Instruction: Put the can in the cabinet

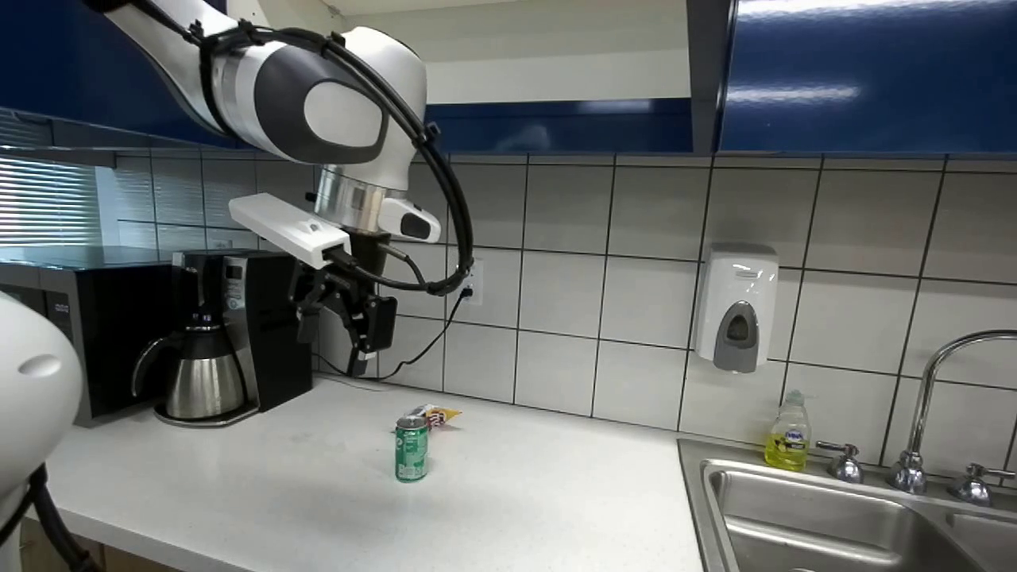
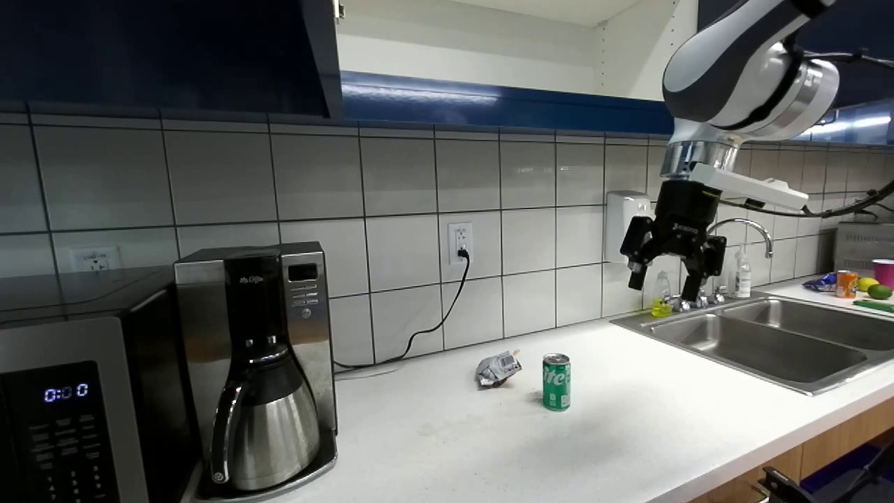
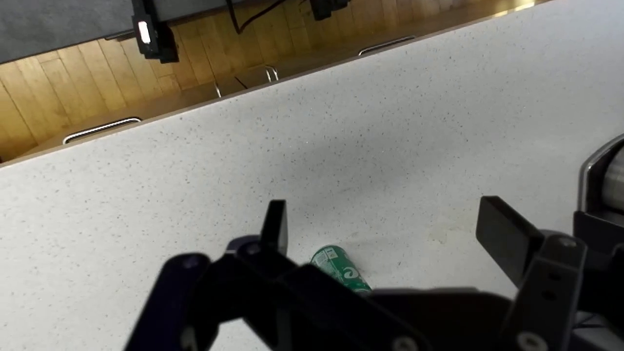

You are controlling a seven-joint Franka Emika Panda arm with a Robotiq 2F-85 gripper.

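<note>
Glowing with a lit display, a microwave (image 2: pixel 63 391) fills the left edge in an exterior view; just to its right stands a coffee maker (image 2: pixel 253 307) with a steel carafe (image 2: pixel 276 440) on its base. Overhead, the cabinet (image 2: pixel 482 98) runs from a dark front at the left to an uncovered section with a pale interior and a glossy blue band along its bottom edge. Below that, a black cord (image 2: pixel 453 304) hangs from a wall outlet (image 2: pixel 458 236) and trails towards the coffee maker. Next, a crumpled wrapper (image 2: pixel 497 367) lies on the worktop (image 2: pixel 447 461), and near it, a little further right, the can (image 2: pixel 557 388), green with white lettering, stands upright on the same surface. A white soap dispenser (image 2: pixel 621 209) is fixed to the tiles (image 2: pixel 531 237), partly hidden by the arm (image 2: pixel 726 91), which hangs down with its fingers (image 2: pixel 714 256) spread wide, holding nothing; they are well above the worktop and apart from the can. In the wrist view, the can shows partly covered by the linkage of those fingers. A bottle of yellow dish soap (image 2: pixel 660 306) stands at the back corner of the sink (image 2: pixel 782 353), which has two basins. Beyond it, at the far right, stand an orange can (image 2: pixel 846 284) and a pink cup (image 2: pixel 884 272).
</note>
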